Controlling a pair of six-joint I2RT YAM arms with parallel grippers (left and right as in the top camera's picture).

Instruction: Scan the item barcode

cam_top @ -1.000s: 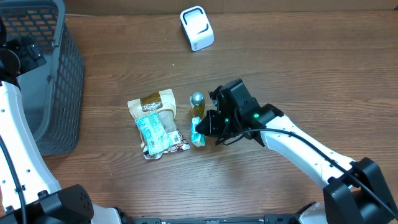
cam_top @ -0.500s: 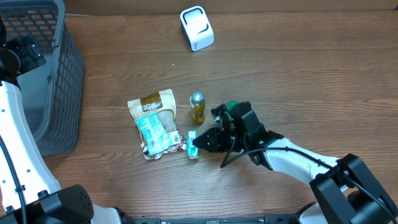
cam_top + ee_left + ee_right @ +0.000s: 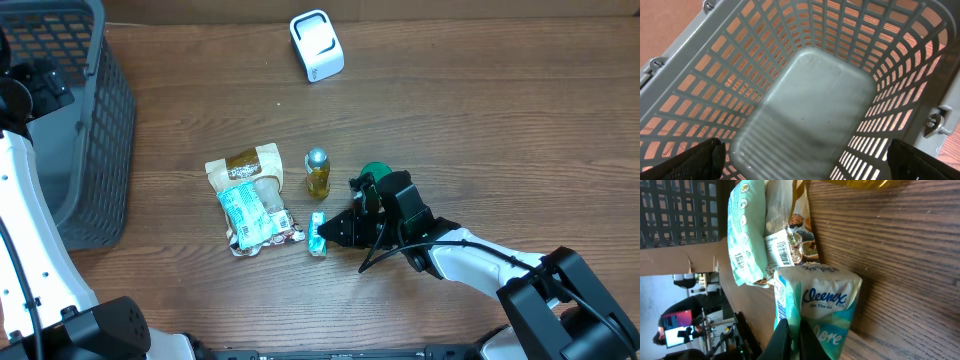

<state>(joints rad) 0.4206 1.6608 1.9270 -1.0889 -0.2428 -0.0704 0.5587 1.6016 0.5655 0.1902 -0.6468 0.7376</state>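
The right claw (image 3: 329,233) is seen closed, its tips pressed together low against the tissue pack (image 3: 318,236). A fold of the wrapper is pinched. The pack is held up on edge by the claw at the wooden surface (image 3: 480,120), toward the near edge and about midway along it. Just beside it, on the left, the snack packets (image 3: 250,200) are spread flat. A small bottle (image 3: 317,172) is standing upright just behind the pack, apart from it. The white scanner (image 3: 317,45) is parked by the far edge, well apart from the pack. At the left edge the grey basket (image 3: 100,150) is found, and the left claw (image 3: 810,160) is held wide open above its floor, with nothing between the fingers.
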